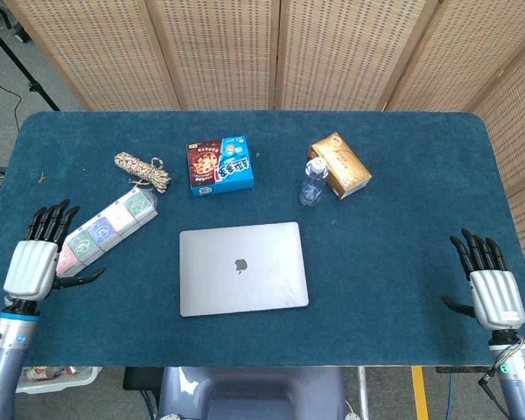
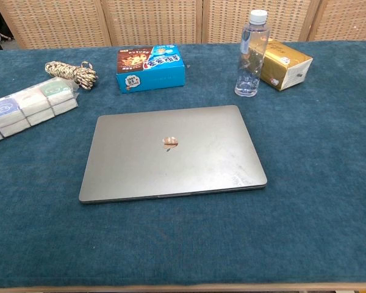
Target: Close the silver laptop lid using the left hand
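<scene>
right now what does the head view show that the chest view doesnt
Only the head view shows the left hand and right hand, both open with fingers apart at the table's outer edges, holding nothing. Only the chest view shows the laptop's thin front edge, confirming the lid is shut flat. Both share the laptop, blue box, water bottle, gold box, rope coil and the long wrapped pack.

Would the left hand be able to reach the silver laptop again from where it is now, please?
Probably yes: the left hand is open at the table's left edge, though the wrapped pack lies partly between it and the closed silver laptop; the pack's near end is right beside the hand.
</scene>
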You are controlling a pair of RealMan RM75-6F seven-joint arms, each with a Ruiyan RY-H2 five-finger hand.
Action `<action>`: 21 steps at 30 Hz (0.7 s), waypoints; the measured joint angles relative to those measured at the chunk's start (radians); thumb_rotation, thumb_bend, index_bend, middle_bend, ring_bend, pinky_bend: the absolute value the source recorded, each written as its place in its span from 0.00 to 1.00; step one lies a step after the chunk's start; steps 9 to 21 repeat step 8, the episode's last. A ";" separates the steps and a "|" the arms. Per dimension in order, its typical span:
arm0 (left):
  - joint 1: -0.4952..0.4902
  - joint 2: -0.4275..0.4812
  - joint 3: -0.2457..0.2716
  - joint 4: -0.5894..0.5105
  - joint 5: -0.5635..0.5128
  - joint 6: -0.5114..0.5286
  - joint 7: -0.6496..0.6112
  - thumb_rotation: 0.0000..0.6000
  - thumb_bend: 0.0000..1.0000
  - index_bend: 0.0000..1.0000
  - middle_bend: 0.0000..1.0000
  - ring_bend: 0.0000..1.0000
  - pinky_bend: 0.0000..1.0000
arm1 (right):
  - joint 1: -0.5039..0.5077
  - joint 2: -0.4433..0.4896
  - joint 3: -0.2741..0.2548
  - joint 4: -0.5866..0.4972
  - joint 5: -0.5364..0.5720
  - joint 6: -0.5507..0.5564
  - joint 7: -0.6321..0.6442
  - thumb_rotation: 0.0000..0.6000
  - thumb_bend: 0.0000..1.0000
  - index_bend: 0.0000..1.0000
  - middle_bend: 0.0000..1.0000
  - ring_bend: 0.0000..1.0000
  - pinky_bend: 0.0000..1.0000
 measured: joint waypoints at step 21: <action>0.058 0.004 0.012 0.076 0.013 0.018 -0.092 0.57 0.00 0.00 0.00 0.00 0.00 | -0.006 0.007 0.000 -0.008 -0.007 0.016 0.004 1.00 0.00 0.00 0.00 0.00 0.00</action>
